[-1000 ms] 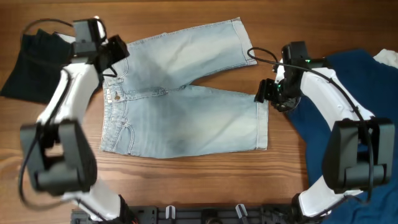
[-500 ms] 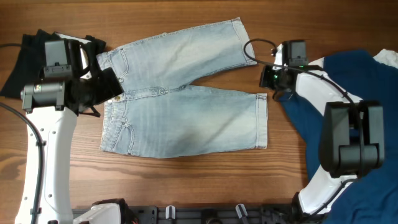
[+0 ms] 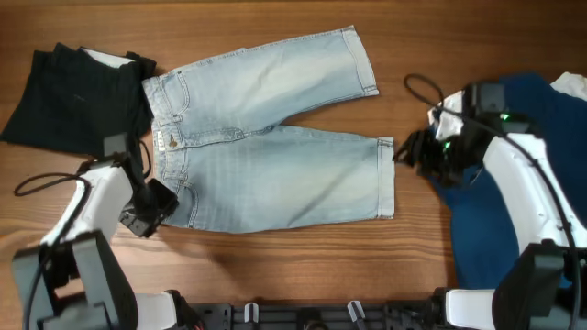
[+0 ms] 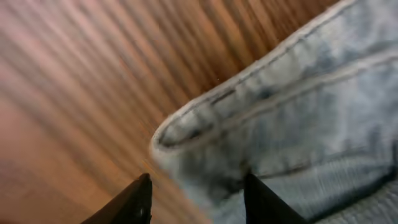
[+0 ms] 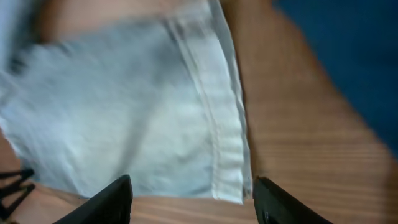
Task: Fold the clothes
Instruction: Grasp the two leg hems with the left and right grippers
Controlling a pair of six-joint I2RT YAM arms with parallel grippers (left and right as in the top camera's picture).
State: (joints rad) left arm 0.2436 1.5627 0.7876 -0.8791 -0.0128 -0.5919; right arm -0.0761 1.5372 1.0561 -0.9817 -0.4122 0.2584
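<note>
Pale-blue denim shorts lie flat on the wooden table, waistband to the left, both legs pointing right. My left gripper is open at the lower left waistband corner, one finger over wood and one over denim. My right gripper is open just right of the lower leg's hem, which fills the right wrist view. A black garment lies at the far left. A navy garment lies at the right under the right arm.
A white item peeks out at the top right edge beside the navy garment. A black cable loops off the right arm over the table. A dark rail runs along the front edge.
The left arm swung down from the upper waistband to the lower waistband corner. The right gripper shifted only slightly, staying near the lower leg's hem. The shorts have not moved.
</note>
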